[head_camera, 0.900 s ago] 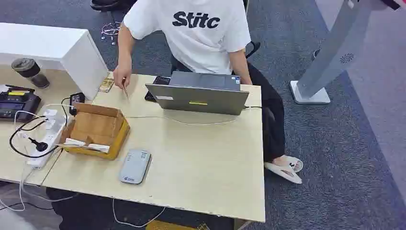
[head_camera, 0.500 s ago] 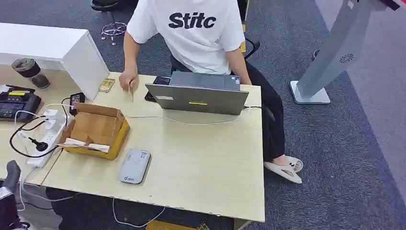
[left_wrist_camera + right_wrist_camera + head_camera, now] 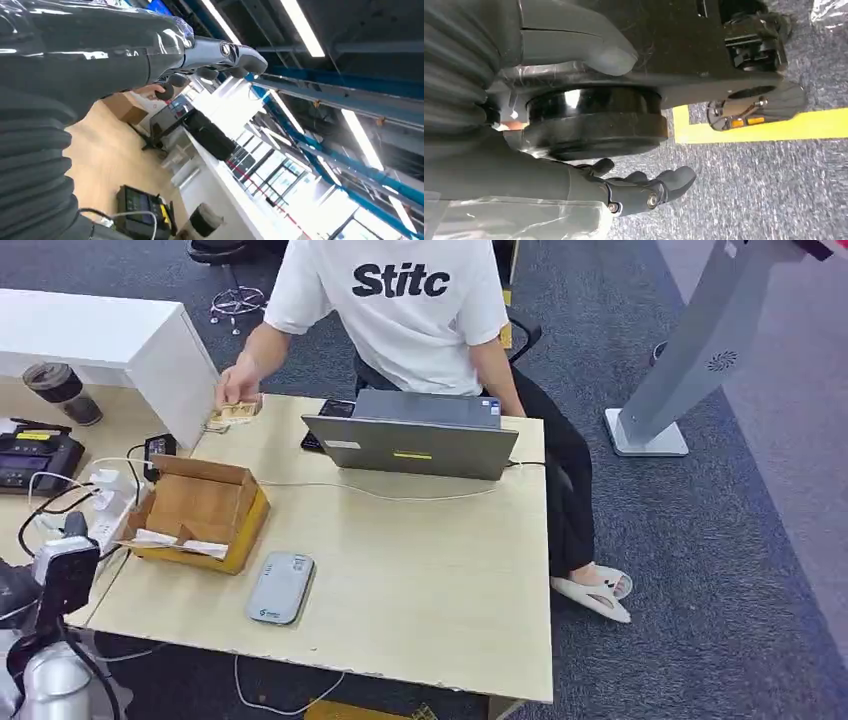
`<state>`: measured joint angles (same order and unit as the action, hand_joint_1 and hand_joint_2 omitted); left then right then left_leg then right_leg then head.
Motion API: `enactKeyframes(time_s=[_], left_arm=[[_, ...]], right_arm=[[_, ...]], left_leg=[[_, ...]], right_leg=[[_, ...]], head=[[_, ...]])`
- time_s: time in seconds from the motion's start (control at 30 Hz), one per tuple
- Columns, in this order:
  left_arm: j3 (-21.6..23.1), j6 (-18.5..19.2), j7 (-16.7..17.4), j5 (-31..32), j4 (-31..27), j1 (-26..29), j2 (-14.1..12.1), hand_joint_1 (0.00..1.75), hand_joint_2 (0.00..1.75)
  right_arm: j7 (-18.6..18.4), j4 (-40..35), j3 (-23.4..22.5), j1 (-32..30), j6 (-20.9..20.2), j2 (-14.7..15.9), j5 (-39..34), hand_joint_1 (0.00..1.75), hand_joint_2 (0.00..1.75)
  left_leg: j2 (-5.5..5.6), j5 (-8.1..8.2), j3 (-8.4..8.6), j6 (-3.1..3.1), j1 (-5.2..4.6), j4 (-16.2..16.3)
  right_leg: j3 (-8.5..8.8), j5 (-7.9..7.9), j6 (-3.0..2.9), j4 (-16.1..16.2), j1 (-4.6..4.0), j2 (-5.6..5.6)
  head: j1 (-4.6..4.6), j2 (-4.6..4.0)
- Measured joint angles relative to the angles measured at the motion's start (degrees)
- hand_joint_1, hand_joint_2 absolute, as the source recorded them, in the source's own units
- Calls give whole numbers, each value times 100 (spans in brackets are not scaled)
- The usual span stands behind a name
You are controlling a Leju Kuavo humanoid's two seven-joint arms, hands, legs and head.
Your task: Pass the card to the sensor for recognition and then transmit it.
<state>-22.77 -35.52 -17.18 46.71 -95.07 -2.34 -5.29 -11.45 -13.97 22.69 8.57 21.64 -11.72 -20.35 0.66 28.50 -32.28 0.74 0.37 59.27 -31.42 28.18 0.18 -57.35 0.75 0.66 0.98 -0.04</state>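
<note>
The grey-white card sensor (image 3: pixel 281 587) lies flat near the table's front edge, just in front of an open cardboard box (image 3: pixel 200 508). At the far left corner of the table a small stack of cards (image 3: pixel 232 414) lies beside a white block, and a person's hand (image 3: pixel 238 390) holds a card over it. My left arm (image 3: pixel 60 585) rises at the lower left, short of the table's corner. My left hand (image 3: pixel 215 52) has its fingers stretched out and holds nothing. My right hand (image 3: pixel 644 192) hangs over the carpet, fingers apart and empty.
An open grey laptop (image 3: pixel 415 435) stands at the far edge in front of the seated person (image 3: pixel 400 300). A power strip with cables (image 3: pixel 95 525) and a black device (image 3: pixel 35 455) sit on the left desk. A grey stand (image 3: pixel 690 350) rises at the right.
My left arm has come up into the head view at the lower left. The person's hand has moved from beside the laptop back to the card stack.
</note>
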Motion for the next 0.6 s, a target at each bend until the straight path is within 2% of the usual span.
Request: enactKeyframes(time_s=[0.37, 0.5, 0.6], left_arm=[[229, -50, 42, 68, 577, -298, -63, 0, 175], [404, -192, 214, 650, 1025, -529, -101, 0, 175], [699, -308, 395, 1273, 1348, -715, -105, 0, 175]], right_arm=[[-46, 0, 0, 0, -9, 0, 13, 0, 175], [-142, 0, 4, 3, -55, 0, 42, 0, 175], [-153, 0, 4, 4, -118, 0, 63, 0, 175]], left_leg=[[0, 1, -2, 0, -1, 0], [1, -1, -1, -1, -1, 0], [2, -4, -1, 0, 0, 1]], right_leg=[[-4, 1, 0, 0, 0, -1], [-3, 0, 0, 0, 0, -4], [-1, -2, -2, 0, 0, -3]], head=[[0, 0], [0, 0], [0, 0]])
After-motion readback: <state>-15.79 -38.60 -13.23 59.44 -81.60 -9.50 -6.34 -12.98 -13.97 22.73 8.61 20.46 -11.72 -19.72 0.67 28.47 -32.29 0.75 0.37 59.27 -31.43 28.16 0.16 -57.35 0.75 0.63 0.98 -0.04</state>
